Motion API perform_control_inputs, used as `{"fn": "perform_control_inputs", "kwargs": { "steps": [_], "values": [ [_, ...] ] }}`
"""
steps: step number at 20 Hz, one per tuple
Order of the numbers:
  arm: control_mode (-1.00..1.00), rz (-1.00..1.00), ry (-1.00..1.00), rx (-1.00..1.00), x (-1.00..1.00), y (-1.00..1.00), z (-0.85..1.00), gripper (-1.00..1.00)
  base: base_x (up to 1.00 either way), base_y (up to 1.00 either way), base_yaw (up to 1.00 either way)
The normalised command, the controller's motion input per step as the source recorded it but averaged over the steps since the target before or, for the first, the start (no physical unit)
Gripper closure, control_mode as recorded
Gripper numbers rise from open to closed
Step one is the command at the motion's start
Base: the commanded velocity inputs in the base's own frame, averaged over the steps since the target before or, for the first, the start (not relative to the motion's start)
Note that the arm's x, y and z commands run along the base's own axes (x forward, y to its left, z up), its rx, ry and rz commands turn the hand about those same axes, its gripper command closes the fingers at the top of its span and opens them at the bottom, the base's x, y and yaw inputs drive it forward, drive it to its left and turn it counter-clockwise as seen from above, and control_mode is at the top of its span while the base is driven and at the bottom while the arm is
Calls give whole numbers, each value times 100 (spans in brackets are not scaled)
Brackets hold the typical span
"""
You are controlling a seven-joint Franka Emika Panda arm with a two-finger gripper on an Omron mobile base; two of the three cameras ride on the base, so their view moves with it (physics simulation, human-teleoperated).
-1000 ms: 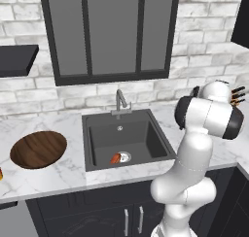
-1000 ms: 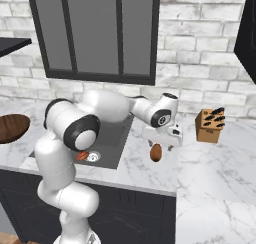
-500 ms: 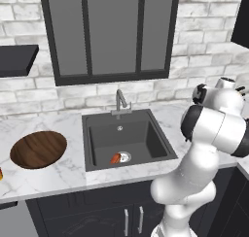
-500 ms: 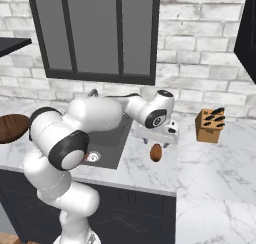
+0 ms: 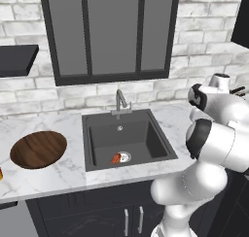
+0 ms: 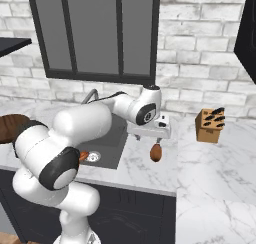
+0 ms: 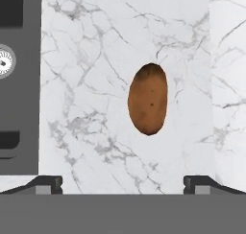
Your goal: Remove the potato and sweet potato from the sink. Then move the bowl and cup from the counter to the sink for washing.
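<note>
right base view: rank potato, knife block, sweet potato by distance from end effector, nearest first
1. potato: on the counter just under the open end effector.
2. knife block: on the counter, to the right.
3. sweet potato: in the sink, by the drain, to the left.

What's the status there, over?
Gripper open, above the counter. Dull brown oval potato out, right of the sink. Reddish-orange sweet potato still inside. Nothing blocking.

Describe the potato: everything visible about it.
The potato is a small, smooth oval lump, dull brown with an orange tinge and a few dark specks. It lies on its side on the white marble counter, out of the sink and to its right, below the open gripper, which hangs apart from it.
</note>
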Motion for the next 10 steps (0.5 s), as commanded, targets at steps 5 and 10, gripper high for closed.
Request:
{"fn": "perform_control_inputs", "kwargs": {
  "steps": [5,10],
  "values": [
    [-100,0,0,-5,-12,27,18,-100,0,0,0],
    [-100,0,0,-1,-14,30,14,-100,0,0,0]
  ]
}}
